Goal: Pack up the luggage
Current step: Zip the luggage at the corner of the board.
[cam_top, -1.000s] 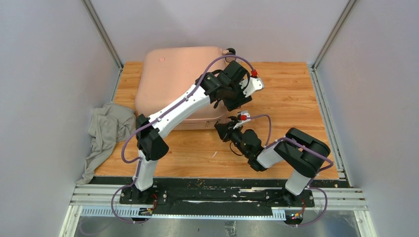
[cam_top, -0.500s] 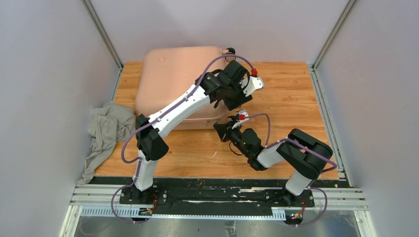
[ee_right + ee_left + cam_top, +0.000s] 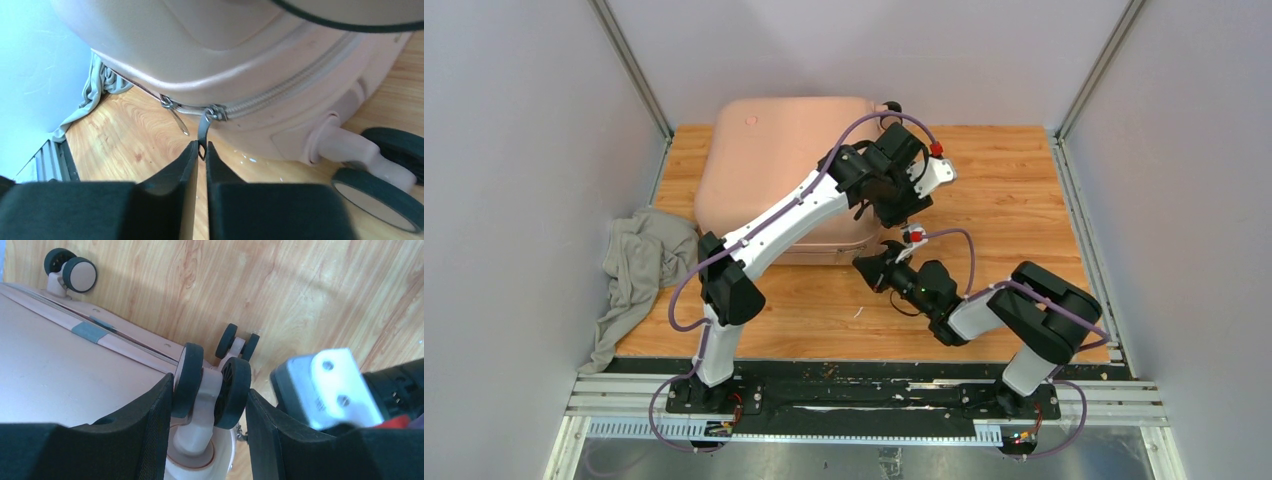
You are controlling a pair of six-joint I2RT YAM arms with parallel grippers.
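One luggage (image 3: pixel 60 365) wheel (image 3: pixel 233 390) in left pincer (image 3: pixel 210 397), right pincer (image 3: pixel 200 151) pinching zipper (image 3: pixel 203 129)

The luggage (image 3: pixel 774 160) is coloured a plain pale pink. Its double wheel (image 3: pixel 212 385) is fitted with 2 black tyres around a pink hub, and a small grey patch (image 3: pixel 92 332) is set on the seam. The zipper (image 3: pixel 270 94) is pale silver-grey, the zipper pull (image 3: pixel 202 131) dark. The table (image 3: pixel 1014 190) is patterned in orange-brown wood grain. The cloth (image 3: pixel 639 265) is grey. The left arm (image 3: pixel 784 215) and right arm (image 3: pixel 974 315) are finished in white and black, with purple cables (image 3: pixel 959 240).
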